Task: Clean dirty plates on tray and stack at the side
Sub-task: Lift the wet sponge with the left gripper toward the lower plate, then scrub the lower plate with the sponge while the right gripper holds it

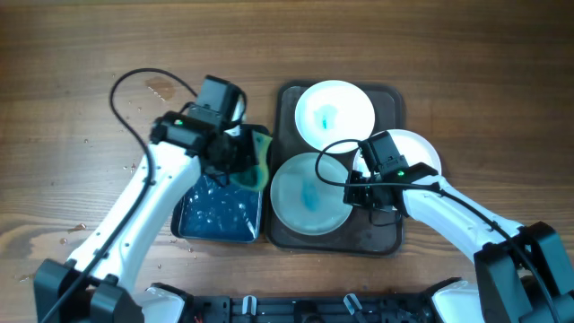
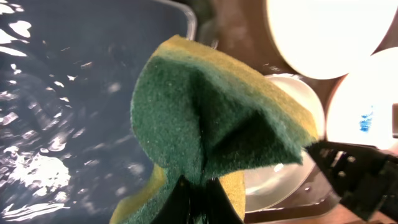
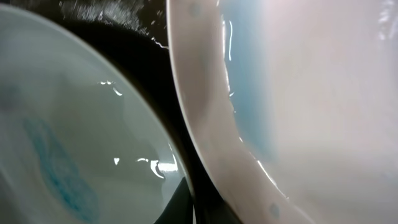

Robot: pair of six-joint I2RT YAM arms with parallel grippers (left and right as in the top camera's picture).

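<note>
The dark brown tray (image 1: 393, 235) holds three white plates. The far plate (image 1: 334, 112) and the near left plate (image 1: 309, 193) have teal smears. My right gripper (image 1: 366, 184) is shut on the right rim of the near left plate. In the right wrist view the gripper (image 3: 199, 208) pinches that rim (image 3: 298, 93), with the right plate beside it. My left gripper (image 1: 242, 152) is shut on a green and yellow sponge (image 1: 258, 160), held over the blue tray's right edge. The left wrist view shows the fingers (image 2: 199, 205) on the folded sponge (image 2: 211, 118).
The blue tray (image 1: 215, 215) with water in it lies left of the brown tray and also shows in the left wrist view (image 2: 62, 93). Water drops speckle the wooden table (image 1: 117, 170) at the left. A black cable (image 1: 126, 85) loops behind the left arm.
</note>
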